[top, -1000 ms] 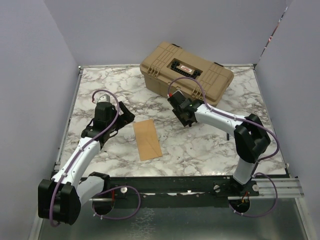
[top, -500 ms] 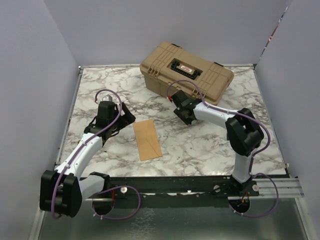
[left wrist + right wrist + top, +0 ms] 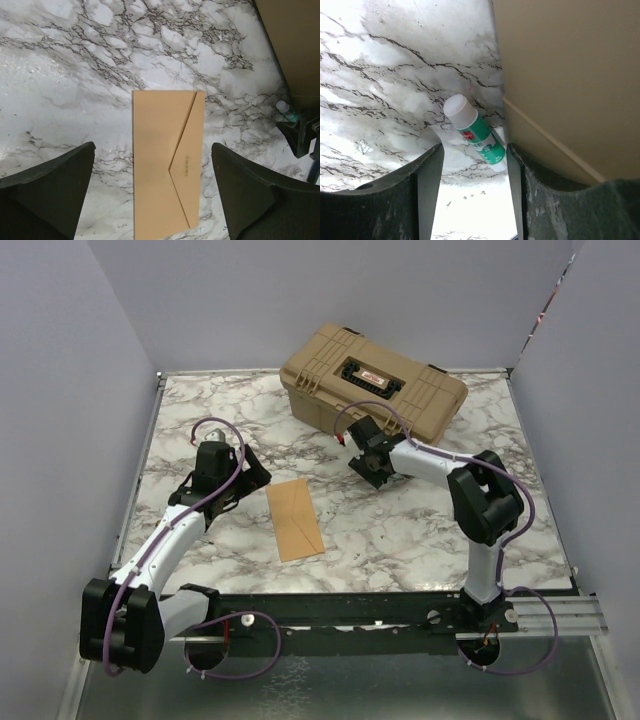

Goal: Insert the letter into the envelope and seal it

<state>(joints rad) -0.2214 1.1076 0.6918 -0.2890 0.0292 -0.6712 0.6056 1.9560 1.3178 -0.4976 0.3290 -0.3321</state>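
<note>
Envelope flat on the marble desk, nearer the near edge than the far one.
Lies flap side up, pointed flap folded down, below the left gripper, fingers spread wide to either side and clear of the paper. Toward the far edge, right gripper low beside a tan case, jaws apart, straddling a green-and-white glue stick lying just beside the case's wall; not clamped on it.

A green-and-white glue stick lies on the marble table just beside the tan toolbox.
</note>
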